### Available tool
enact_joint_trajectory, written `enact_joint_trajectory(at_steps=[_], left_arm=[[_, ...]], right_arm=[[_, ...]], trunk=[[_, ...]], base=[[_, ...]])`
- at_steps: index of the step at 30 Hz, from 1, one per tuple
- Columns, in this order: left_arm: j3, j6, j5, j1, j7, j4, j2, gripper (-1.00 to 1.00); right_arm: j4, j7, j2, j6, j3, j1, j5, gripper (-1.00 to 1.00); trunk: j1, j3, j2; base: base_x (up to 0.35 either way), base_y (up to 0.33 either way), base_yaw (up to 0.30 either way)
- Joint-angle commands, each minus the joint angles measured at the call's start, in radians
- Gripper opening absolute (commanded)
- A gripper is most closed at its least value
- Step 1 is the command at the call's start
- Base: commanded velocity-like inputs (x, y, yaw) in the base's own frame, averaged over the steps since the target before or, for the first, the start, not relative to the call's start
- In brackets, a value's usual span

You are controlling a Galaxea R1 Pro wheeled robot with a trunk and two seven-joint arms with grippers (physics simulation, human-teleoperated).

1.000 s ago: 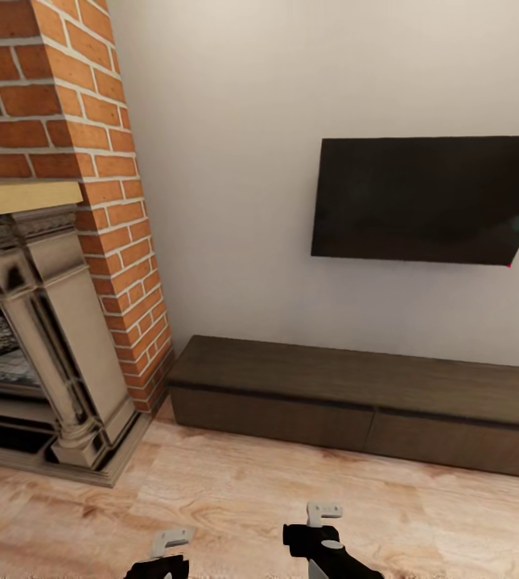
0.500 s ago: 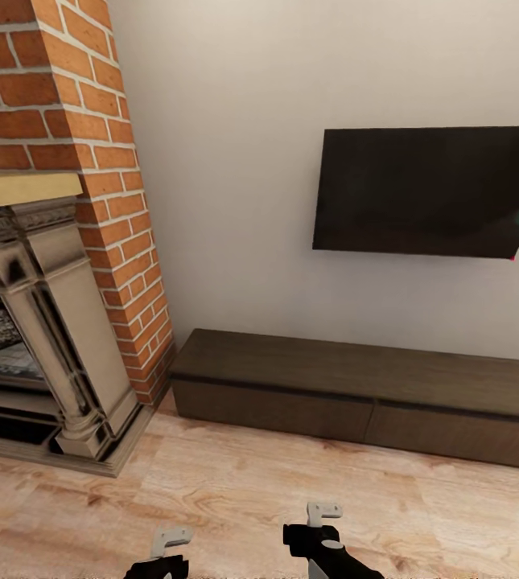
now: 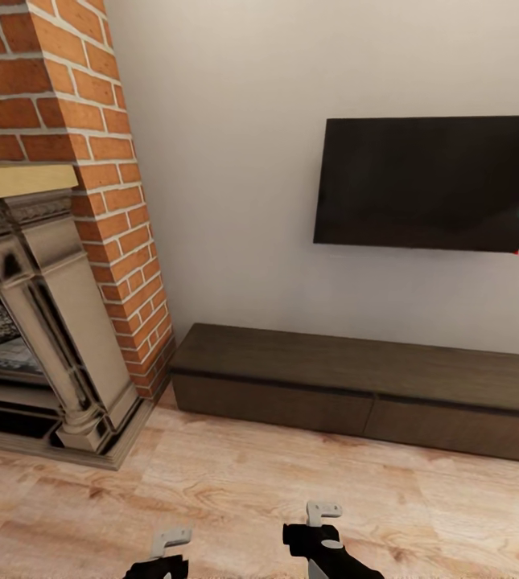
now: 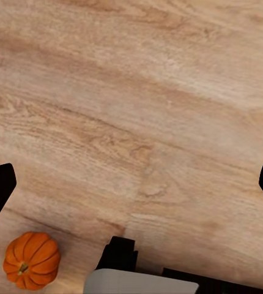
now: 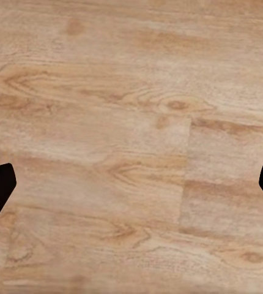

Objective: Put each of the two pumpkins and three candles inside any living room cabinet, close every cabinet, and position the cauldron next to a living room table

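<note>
1 pumpkin (image 4: 32,260) is sitting on the plank floor (image 4: 137,110) under the left pincer (image 4: 131,184), off to one side of its wide-apart fingers rather than between them, so the left arm is likely the nearer one. The right pincer (image 5: 131,184) is also gaping, over bare planks. The cabinet (image 3: 356,386) is lying ahead against the wall, drawers shut.
</note>
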Motion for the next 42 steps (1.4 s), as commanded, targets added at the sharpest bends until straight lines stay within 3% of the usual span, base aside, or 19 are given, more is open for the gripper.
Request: enact_joint_trajectory(at_steps=[1,14,18,21,22,24,25,27,30,34,42], left_arm=[[-0.009,0.006,0.008,0.0,0.006,-0.002,0.001,1.0],[-0.009,0.007,0.009,0.0,0.003,-0.003,0.007,1.0],[-0.003,0.024,0.015,-0.002,-0.035,-0.013,0.018,1.0],[-0.001,0.108,0.019,-0.017,-0.072,-0.044,0.053,1.0],[0.0,0.183,0.02,-0.024,-0.08,-0.086,0.068,1.0],[0.005,0.358,0.026,-0.032,-0.091,-0.224,0.104,1.0],[0.029,0.478,0.047,-0.034,-0.099,-0.356,0.145,1.0],[0.069,0.591,0.093,-0.035,-0.107,-0.495,0.181,1.0],[0.104,0.708,0.131,-0.035,-0.111,-0.613,0.205,1.0],[0.109,0.745,0.141,-0.035,-0.112,-0.666,0.208,1.0],[0.101,0.753,0.137,-0.035,-0.107,-0.679,0.201,1.0]], right_arm=[[0.0,-0.005,0.0,-0.003,0.008,-0.001,-0.009,1.0],[0.0,-0.005,0.0,-0.011,0.008,-0.001,-0.009,1.0],[0.0,-0.006,0.0,-0.012,0.007,-0.001,-0.015,1.0],[-0.005,-0.007,0.0,-0.012,0.005,-0.001,-0.017,1.0],[-0.006,-0.008,0.0,-0.012,0.004,-0.001,-0.018,1.0],[-0.008,-0.008,0.0,-0.013,0.003,-0.001,-0.019,1.0],[-0.008,-0.008,0.0,-0.014,0.002,-0.001,-0.019,1.0],[-0.008,-0.008,0.0,-0.014,0.002,-0.001,-0.019,1.0],[-0.009,-0.008,0.0,-0.015,0.001,-0.001,-0.02,1.0],[-0.009,-0.008,0.0,-0.017,0.0,-0.001,-0.021,1.0],[-0.002,-0.017,0.0,-0.069,-0.006,-0.001,-0.025,1.0]], trunk=[[0.0,-0.003,-0.001],[0.0,-0.024,-0.001],[0.0,-0.03,-0.001],[0.0,-0.032,-0.001],[0.0,-0.032,-0.001],[0.0,-0.033,-0.001],[0.0,-0.033,-0.001],[0.0,-0.033,-0.001],[0.0,-0.033,-0.001],[0.0,-0.033,-0.001],[0.0,-0.033,-0.001]], base=[[0.0,0.0,0.0],[0.0,0.0,0.0],[0.0,0.0,0.0],[0.0,0.0,0.0],[0.0,0.0,0.0],[0.0,0.0,0.0],[0.0,0.0,0.0],[0.0,0.0,0.0],[0.0,0.0,0.0],[0.0,0.0,0.0],[0.0,0.0,0.0]])
